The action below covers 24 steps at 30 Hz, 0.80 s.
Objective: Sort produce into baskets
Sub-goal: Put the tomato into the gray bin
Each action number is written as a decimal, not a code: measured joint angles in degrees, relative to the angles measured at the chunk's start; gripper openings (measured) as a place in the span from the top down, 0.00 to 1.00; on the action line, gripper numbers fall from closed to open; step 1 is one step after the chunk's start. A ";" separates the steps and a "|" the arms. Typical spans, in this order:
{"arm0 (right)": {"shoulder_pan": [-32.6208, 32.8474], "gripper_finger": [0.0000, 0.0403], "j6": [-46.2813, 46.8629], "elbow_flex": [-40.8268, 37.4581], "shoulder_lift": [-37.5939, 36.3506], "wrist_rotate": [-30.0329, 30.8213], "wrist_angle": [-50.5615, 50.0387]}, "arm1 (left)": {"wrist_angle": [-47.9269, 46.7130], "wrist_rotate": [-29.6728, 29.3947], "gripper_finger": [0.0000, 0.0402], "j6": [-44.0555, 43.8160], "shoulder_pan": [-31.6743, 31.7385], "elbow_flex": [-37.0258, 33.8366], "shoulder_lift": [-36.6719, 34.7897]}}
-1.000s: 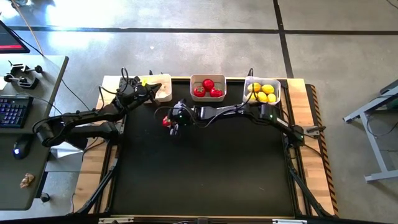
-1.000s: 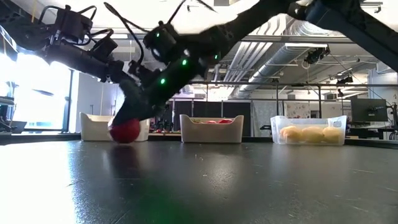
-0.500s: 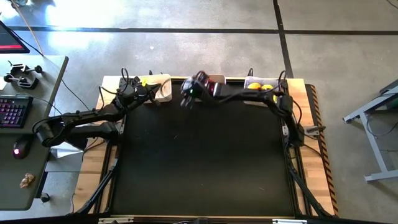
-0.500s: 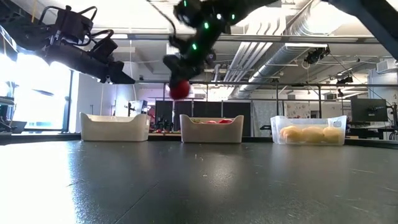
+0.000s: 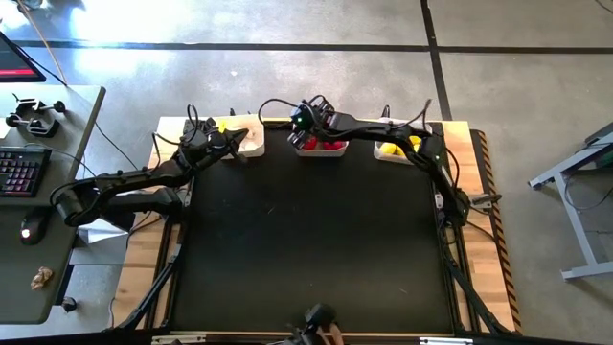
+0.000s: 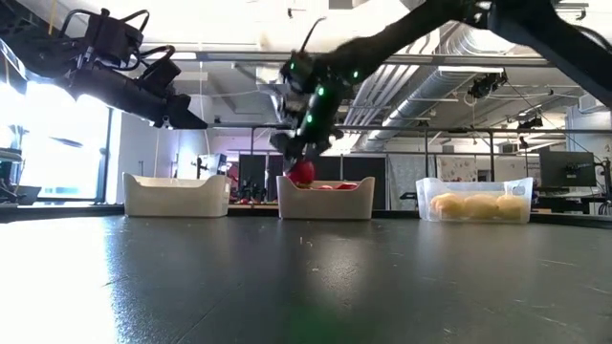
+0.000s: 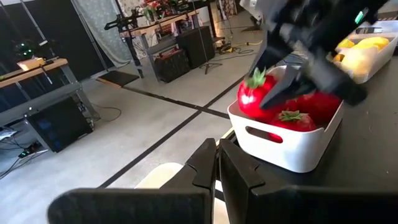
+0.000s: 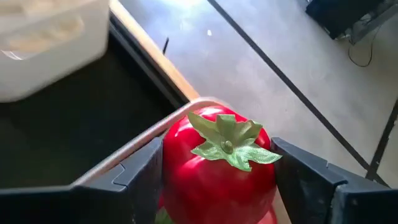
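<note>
My right gripper holds a red tomato with a green top over the left end of the middle white basket, where other tomatoes lie. The left white basket stands beside it. At the right, the clear basket holds yellow lemons. All three baskets stand in a row at the table's far edge. My left gripper is shut on nothing and hangs still above the left basket. My right gripper pinches the tomato's round sides between its two fingers. The fingers slant down from the table's far right. The tomato is lifted clear with its green top toward the wrist, about level with the basket's rim.
The black mat in front of the baskets is bare. A desk with a keyboard stands left of the table. Something dark shows at the table's near edge.
My right gripper has lifted the tomato off the mat near the left basket and carried it up and toward the far edge. It then moved right and down over the middle basket. It has tipped from a slant to more steeply down.
</note>
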 joint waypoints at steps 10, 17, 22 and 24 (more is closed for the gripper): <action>-0.22 0.30 -0.22 -0.02 2.63 0.89 -0.06 | 0.02 0.02 0.98 -0.47 0.00 0.00 0.00; 0.12 0.24 0.23 2.19 2.32 0.90 -3.41 | 0.02 0.02 0.98 -0.48 0.00 0.00 0.00; 0.57 0.25 -0.01 6.31 2.30 0.96 -8.68 | 0.02 0.03 0.98 -0.48 0.00 0.02 0.00; 0.82 0.28 -0.21 7.40 2.14 1.05 -9.51 | 0.02 0.04 0.98 -0.48 0.00 0.02 0.00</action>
